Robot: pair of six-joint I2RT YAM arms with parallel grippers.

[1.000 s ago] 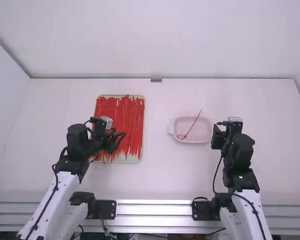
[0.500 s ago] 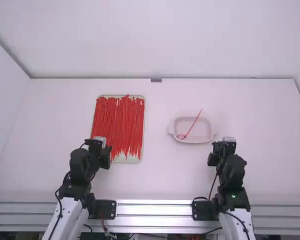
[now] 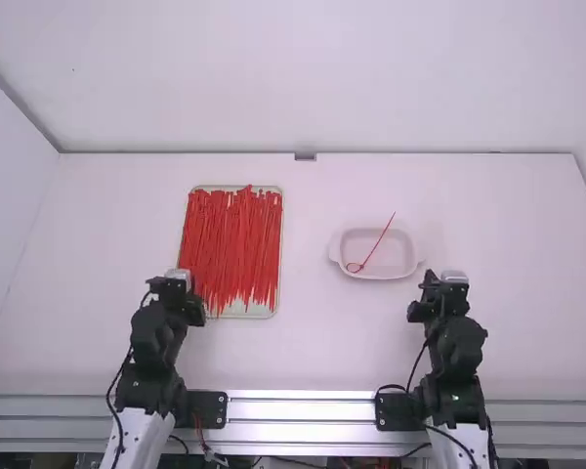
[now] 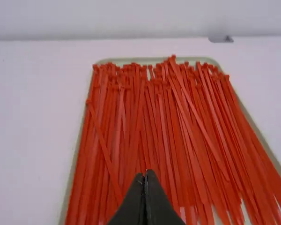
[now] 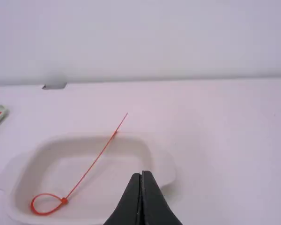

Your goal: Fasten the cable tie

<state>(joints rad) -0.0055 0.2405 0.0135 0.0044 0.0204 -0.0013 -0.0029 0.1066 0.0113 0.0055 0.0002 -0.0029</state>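
A pile of loose red cable ties [image 3: 232, 249] [image 4: 168, 140] lies on a pale tray [image 3: 277, 244] [image 4: 74, 159] left of the table's middle. One red cable tie [image 3: 369, 254] [image 5: 84, 173], fastened into a small loop with its tail sticking out over the far rim, rests in a white dish [image 3: 402, 262] [image 5: 159, 161] to the right. My left gripper [image 3: 181, 295] [image 4: 144, 177] sits shut and empty just short of the tray's near edge. My right gripper [image 3: 439, 289] [image 5: 141, 177] sits shut and empty near the dish's near right corner.
The white table [image 3: 469, 195] runs to a wall at the back, where a small grey bracket [image 3: 305, 155] [image 4: 220, 39] [image 5: 54, 86] sits at the seam. An aluminium rail [image 3: 293, 405] carries both arm bases at the front edge.
Both arms have pulled back toward their bases, folding low. The left gripper left the near part of the tray; the right gripper drew away from beside the dish.
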